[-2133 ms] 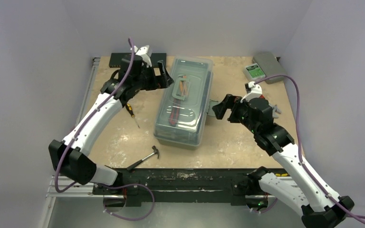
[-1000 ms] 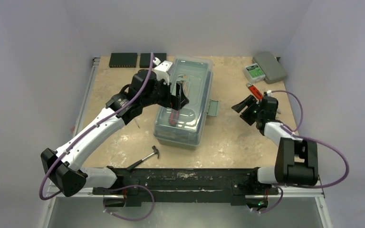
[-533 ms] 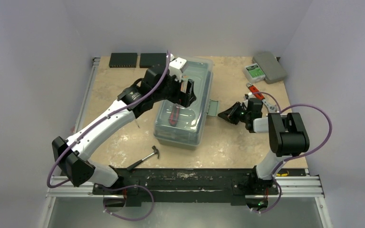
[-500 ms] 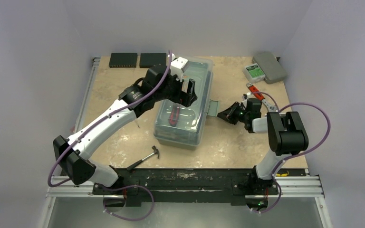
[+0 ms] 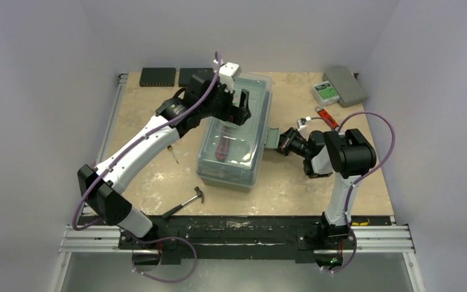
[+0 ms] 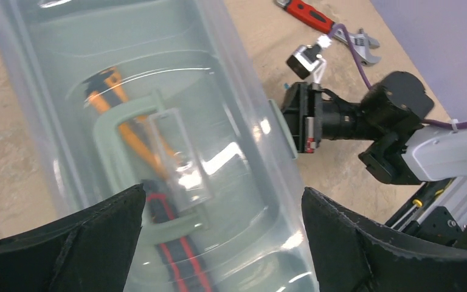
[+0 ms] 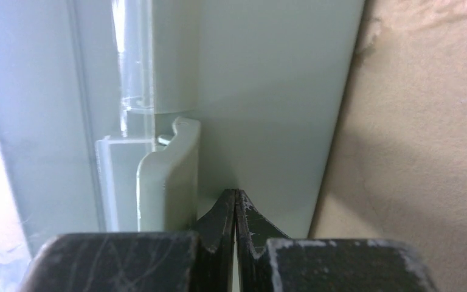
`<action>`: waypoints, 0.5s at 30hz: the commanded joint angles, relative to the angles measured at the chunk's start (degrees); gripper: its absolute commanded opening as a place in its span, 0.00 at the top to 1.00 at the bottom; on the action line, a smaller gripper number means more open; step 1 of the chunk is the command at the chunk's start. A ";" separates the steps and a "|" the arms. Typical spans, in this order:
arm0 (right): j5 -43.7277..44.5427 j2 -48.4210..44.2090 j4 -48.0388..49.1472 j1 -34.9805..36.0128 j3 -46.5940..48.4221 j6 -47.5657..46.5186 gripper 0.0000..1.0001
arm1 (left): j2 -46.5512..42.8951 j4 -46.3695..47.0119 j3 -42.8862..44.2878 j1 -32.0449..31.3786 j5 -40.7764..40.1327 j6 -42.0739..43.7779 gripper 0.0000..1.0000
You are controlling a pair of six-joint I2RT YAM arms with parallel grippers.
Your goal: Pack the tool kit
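No text legible in any view; print on small green-labelled box (image 5: 325,91), well beyond right pincer (image 5: 280,144) toward far right corner, too small, blurred to read.

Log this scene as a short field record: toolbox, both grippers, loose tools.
toolbox: lid down, tools visible inside through it
left gripper: open, above the lid
right gripper: shut, tips at the toolbox's side wall beside the latch
loose tools: hammer, red-handled wrench, screwdriver
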 commanded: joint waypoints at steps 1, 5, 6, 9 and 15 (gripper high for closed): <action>-3.05 1.25 18.38 0.65 -0.53 8.27 1.00 | -6.60 4.30 -4.75 7.71 5.41 -5.83 0.04; -3.53 2.18 22.70 1.02 -0.41 10.89 1.00 | -10.28 4.85 -6.50 10.79 3.64 -5.97 0.03; -3.71 2.24 24.14 1.03 -0.40 11.55 1.00 | -10.61 4.16 -6.56 10.89 2.18 -5.71 0.02; -3.73 1.15 24.39 1.12 -0.88 11.31 1.00 | -11.08 3.42 -8.21 12.96 1.29 -8.35 0.01; -3.42 -1.01 24.27 1.12 -1.71 10.76 1.00 | -12.56 8.99 -16.79 21.55 11.76 -16.42 0.00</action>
